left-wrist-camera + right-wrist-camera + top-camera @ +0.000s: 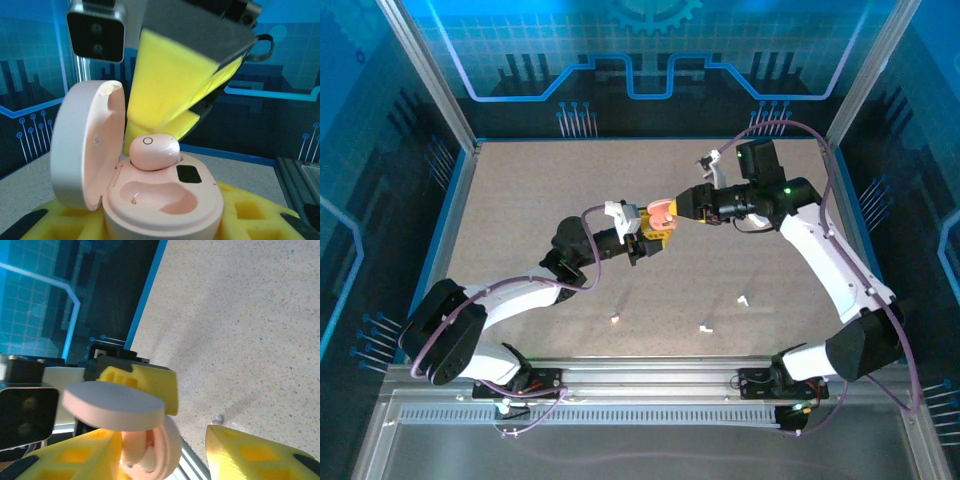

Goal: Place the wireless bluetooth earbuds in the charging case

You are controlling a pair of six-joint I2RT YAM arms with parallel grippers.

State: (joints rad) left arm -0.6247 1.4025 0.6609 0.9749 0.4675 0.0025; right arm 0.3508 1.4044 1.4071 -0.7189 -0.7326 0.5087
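Observation:
A pink charging case (165,200) stands with its lid (85,145) swung open to the left, and my left gripper (160,227) is shut on it between yellow pads. A pink earbud (154,152) rests in the far slot, while the near slot (155,196) is empty. From above, the case (660,212) hangs over the table's middle, with my left gripper (653,236) holding it from the left. My right gripper (680,210) meets the case from the right. In the right wrist view it (165,460) is open, and one of its fingers (65,455) is beside the case (155,450) and lid (112,405).
Three small white earbud bits lie on the speckled table near the front: one (615,319), another (705,326) and a third (743,299). One such bit (218,418) shows on the table in the right wrist view. Metal rails and blue walls bound the table.

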